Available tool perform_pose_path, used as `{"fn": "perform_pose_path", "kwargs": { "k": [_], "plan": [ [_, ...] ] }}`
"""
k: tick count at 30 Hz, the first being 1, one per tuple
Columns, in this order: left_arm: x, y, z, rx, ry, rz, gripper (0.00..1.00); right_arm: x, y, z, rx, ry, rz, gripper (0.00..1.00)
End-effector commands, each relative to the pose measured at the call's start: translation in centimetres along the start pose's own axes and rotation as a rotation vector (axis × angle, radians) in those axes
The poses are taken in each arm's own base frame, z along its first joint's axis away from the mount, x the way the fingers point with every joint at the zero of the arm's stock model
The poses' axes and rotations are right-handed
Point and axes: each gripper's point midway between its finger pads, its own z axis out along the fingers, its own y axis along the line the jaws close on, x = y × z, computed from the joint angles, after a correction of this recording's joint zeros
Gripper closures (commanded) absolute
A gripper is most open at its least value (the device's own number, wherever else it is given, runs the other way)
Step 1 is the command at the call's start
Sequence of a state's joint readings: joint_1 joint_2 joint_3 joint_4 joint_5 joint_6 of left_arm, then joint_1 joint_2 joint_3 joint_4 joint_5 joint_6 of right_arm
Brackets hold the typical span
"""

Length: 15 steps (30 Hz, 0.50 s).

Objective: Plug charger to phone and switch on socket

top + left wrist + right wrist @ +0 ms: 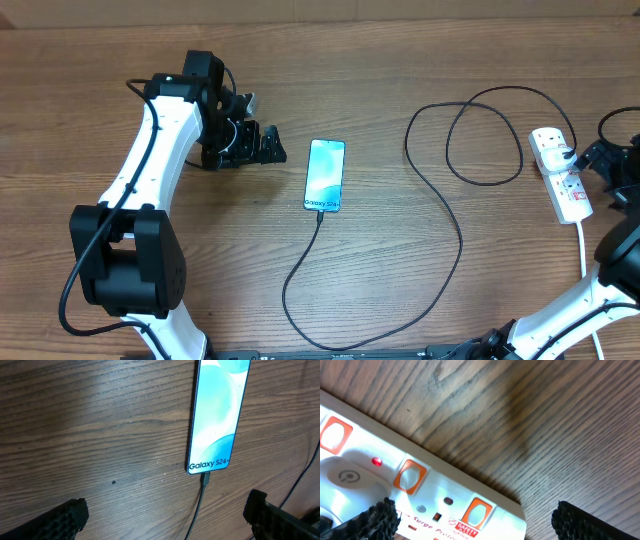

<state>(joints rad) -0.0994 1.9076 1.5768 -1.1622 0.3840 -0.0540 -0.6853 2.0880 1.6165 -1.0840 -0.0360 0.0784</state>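
Phone [325,176] on its cable at mid-frame, both grippers wide

Phone lies flat on the wooden table [130,40] just left of the overhead view's centre, its long side running up and down the frame. Its screen is lit, a bright blue-teal with paler curved shapes, and "Galaxy S24+" is printed in black at the lower end. The left wrist view shows the small plug tip of the charger [458,235] seated in the port at that lower end.

From there the thin black cable drops toward the bottom edge, curves round, climbs to the right of centre and makes a wide loop in the upper right. It ends at a white plug [568,153] sitting in the upper end of the socket [562,178].

The socket is a white strip lying near the right edge of the overhead frame. Its thick white lead [584,250] runs down from its lower end. Close up in the right wrist view it shows orange-red rocker switches in a row, one small red lamp glowing, and "Surge" lettering beside a safety label.

The left gripper [165,519] sits left of the phone, its fingers spread wide and holding nothing. The right gripper [477,521] is at the socket, its fingers equally wide and also holding nothing.
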Motion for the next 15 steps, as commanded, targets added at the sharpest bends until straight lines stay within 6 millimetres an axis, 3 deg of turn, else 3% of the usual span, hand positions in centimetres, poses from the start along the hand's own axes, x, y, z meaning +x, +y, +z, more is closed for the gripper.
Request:
{"fn": "perform_pose_path", "kwargs": {
  "k": [1, 15],
  "plan": [
    [-0.09, -0.49, -0.75, -0.001, -0.022, 0.001, 0.0, -0.52, 1.48, -0.58, -0.029, -0.017, -0.02, 0.0],
    [-0.1, -0.5, -0.75, -0.001, -0.022, 0.002, 0.0, 0.4, 1.46, -1.22, -0.03, 0.01, 0.007, 0.01]
  ]
}}
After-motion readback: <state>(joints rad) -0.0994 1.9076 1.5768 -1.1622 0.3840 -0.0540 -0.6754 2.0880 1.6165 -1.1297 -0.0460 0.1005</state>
